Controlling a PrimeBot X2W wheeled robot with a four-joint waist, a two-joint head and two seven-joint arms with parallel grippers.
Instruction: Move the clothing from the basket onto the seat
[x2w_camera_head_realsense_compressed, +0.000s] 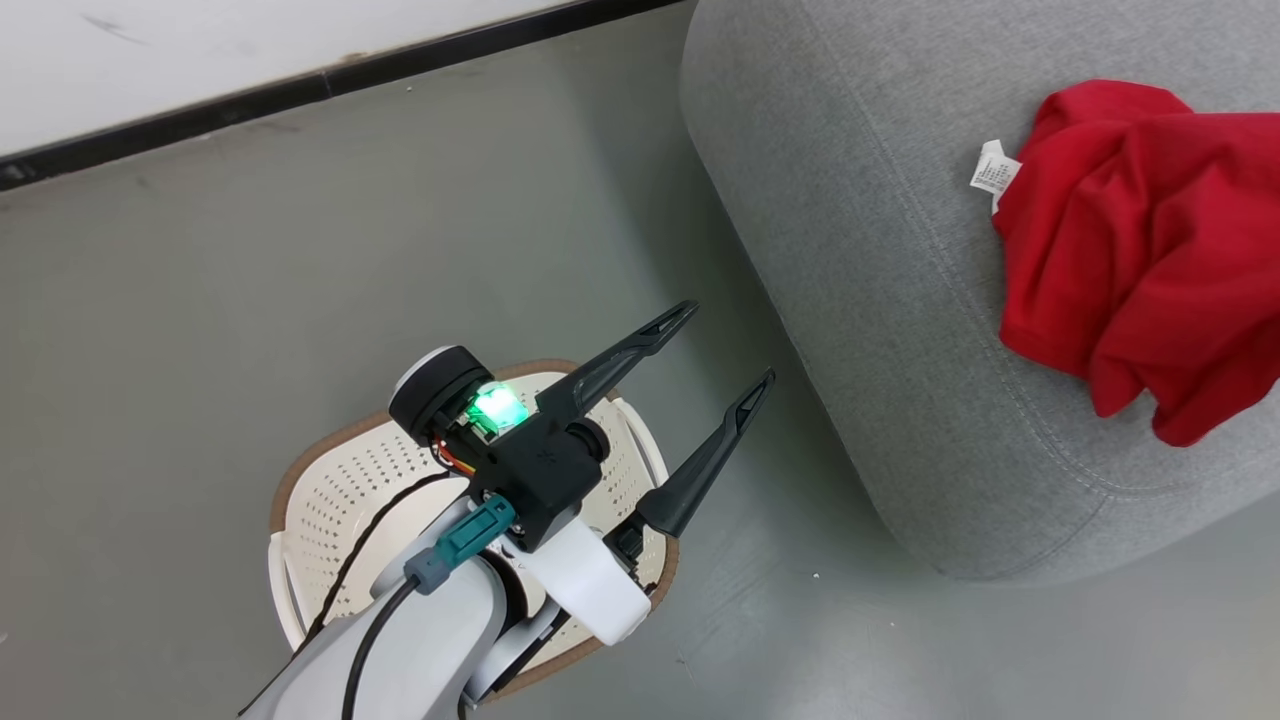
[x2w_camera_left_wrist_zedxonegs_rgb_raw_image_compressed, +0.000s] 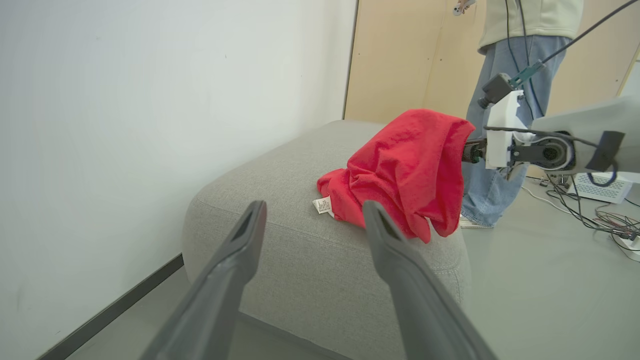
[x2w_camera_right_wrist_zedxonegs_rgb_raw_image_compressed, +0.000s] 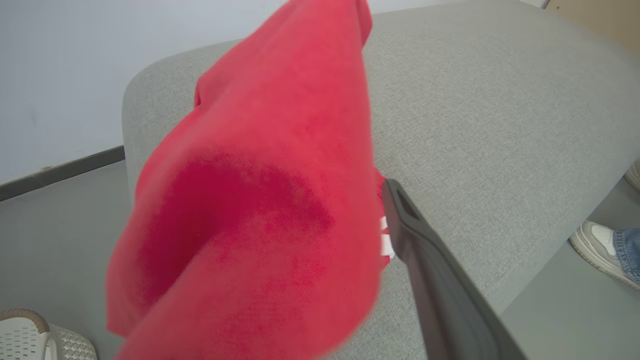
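Observation:
The red clothing (x2w_camera_head_realsense_compressed: 1140, 230) lies bunched on the grey seat (x2w_camera_head_realsense_compressed: 850, 250), with a white label (x2w_camera_head_realsense_compressed: 995, 172) at its left edge. In the left wrist view the clothing (x2w_camera_left_wrist_zedxonegs_rgb_raw_image_compressed: 405, 165) rises from the seat (x2w_camera_left_wrist_zedxonegs_rgb_raw_image_compressed: 280, 220) and drapes over the tip of my right arm. My right gripper (x2w_camera_right_wrist_zedxonegs_rgb_raw_image_compressed: 320, 185) is open. One dark finger (x2w_camera_right_wrist_zedxonegs_rgb_raw_image_compressed: 425, 260) is bare and the clothing (x2w_camera_right_wrist_zedxonegs_rgb_raw_image_compressed: 260, 225) covers the other. My left gripper (x2w_camera_head_realsense_compressed: 730, 340) is open and empty above the white basket (x2w_camera_head_realsense_compressed: 300, 470), whose middle my arm hides.
A person in blue jeans (x2w_camera_left_wrist_zedxonegs_rgb_raw_image_compressed: 505, 125) stands beyond the seat, one shoe (x2w_camera_right_wrist_zedxonegs_rgb_raw_image_compressed: 595, 245) near its edge. Cables (x2w_camera_left_wrist_zedxonegs_rgb_raw_image_compressed: 600, 215) lie on the floor to the right. A white wall with a dark baseboard (x2w_camera_head_realsense_compressed: 300, 90) runs behind the basket. The basket's corner (x2w_camera_right_wrist_zedxonegs_rgb_raw_image_compressed: 30, 335) sits beside the seat.

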